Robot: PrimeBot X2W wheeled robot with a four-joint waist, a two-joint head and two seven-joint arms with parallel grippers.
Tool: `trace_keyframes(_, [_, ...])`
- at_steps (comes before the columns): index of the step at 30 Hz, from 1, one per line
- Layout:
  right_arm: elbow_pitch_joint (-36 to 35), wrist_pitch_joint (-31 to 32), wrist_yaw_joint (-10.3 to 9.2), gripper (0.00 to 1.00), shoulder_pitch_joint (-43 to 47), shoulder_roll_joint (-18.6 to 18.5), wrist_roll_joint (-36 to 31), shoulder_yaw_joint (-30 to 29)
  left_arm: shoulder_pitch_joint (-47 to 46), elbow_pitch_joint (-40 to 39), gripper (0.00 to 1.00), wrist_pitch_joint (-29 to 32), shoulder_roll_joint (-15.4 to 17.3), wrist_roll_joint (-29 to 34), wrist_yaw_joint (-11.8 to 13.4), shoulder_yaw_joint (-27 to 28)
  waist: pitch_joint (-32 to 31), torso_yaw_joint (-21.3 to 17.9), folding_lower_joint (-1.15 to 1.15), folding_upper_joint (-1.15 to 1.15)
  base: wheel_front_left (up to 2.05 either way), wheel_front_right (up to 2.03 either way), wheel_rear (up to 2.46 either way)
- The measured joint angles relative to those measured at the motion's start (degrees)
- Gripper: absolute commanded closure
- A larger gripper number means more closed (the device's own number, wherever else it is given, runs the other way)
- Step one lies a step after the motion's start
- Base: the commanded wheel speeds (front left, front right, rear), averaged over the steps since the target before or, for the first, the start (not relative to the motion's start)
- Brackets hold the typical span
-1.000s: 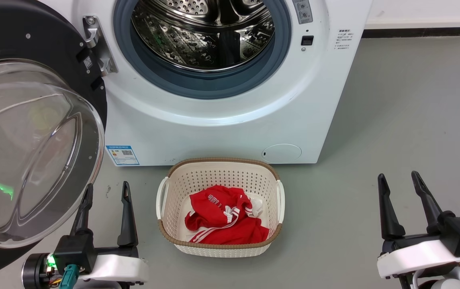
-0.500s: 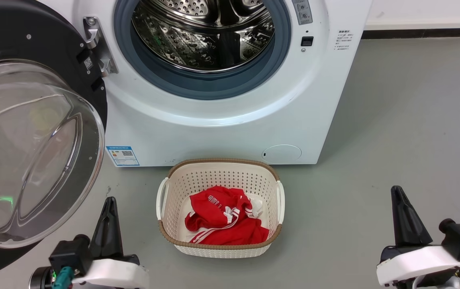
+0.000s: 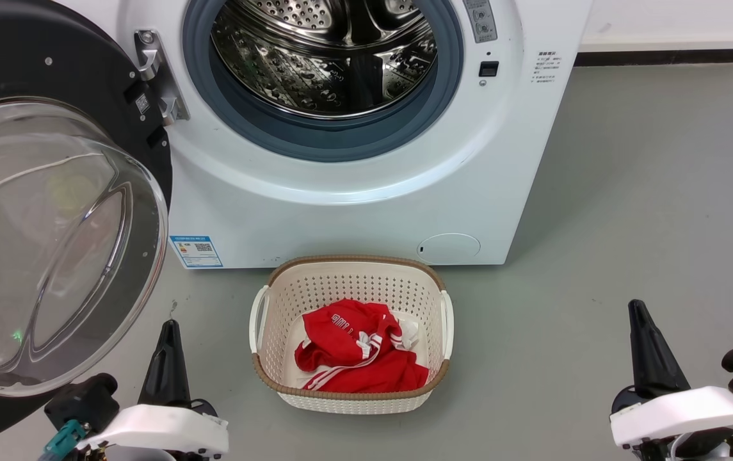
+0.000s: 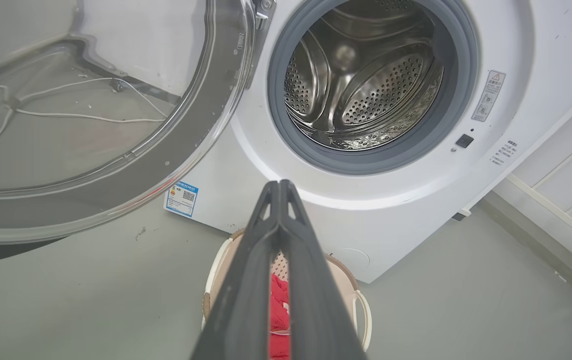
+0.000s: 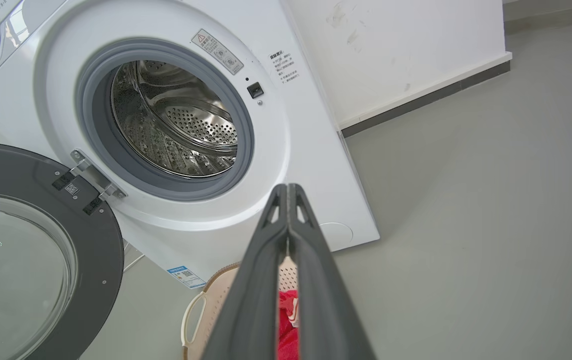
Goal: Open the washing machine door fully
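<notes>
So the washing machine (image 3: 353,205) has its steel drum (image 3: 321,57) totally exposed. The washing machine door (image 3: 52,224) is swung way out to the machine's left as the robot faces it. It hangs off the metal hinge (image 3: 160,80) at the edge of the opening, with the clear glass bowl bulging toward the robot.

On the floor right in front of the machine, under the opening, there's 1 cream basket (image 3: 264,378) with a red garment (image 3: 353,358) bunched in it.

The left gripper (image 3: 169,326) sits in front of the machine's left corner, low by the door's bottom rim and not touching it. Its 2 fingers are pinched together with nothing between them. The right gripper (image 3: 636,308) is out in front past the machine's right corner, over bare floor (image 3: 628,192). Same deal there: fingers pressed tight, holding nothing.
</notes>
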Motion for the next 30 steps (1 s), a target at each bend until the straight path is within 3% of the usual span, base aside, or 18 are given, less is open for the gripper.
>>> trace_keyframes(30, [2.4,5.3,-0.01,1.0,-2.2,-0.4,25.7,-0.8,-2.5,3.2,1.0,6.2,0.0,-25.9,-2.6,1.7,-0.8,0.0,0.0,0.0,0.0,0.0,0.0])
